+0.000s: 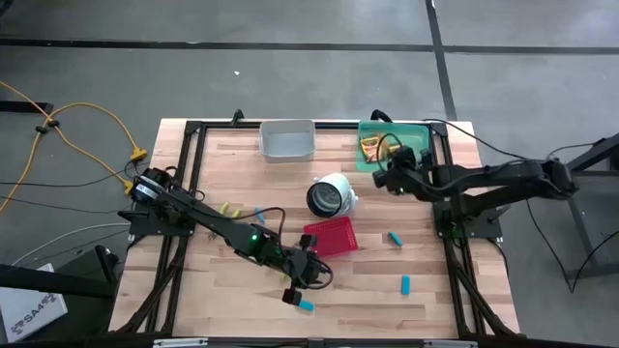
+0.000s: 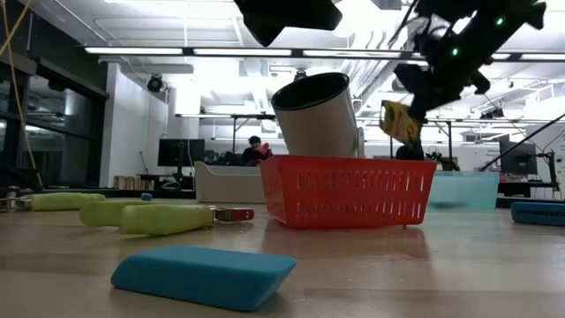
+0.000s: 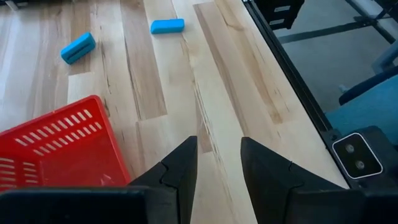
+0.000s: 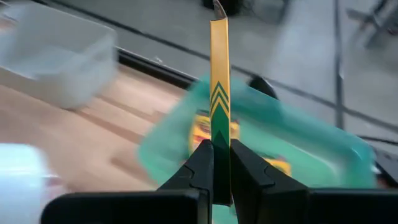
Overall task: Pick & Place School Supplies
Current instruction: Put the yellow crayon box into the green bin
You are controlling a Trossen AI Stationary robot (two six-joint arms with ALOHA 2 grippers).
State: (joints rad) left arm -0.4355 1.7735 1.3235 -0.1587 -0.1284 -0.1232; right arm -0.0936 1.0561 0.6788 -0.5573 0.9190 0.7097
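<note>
Yellow crayon box (image 4: 218,81) with green chevrons and a green lower end; red slotted basket (image 1: 331,235); translucent green tray (image 1: 417,129); grey bin (image 1: 287,139); light-blue blocks (image 3: 167,25); white cylinder (image 1: 331,194) with dark opening; pale striped wood tabletop (image 1: 232,302)

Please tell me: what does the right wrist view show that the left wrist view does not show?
Only the right wrist view shows the right hand shut on a crayon box, held edge-on above the green tray, where more crayon boxes lie. The grey bin and part of the white cylinder also appear there.

Only the left wrist view shows the left hand, open and empty, the red basket and two blue blocks.

Both views show the wooden table and the floor beyond its edge.
</note>
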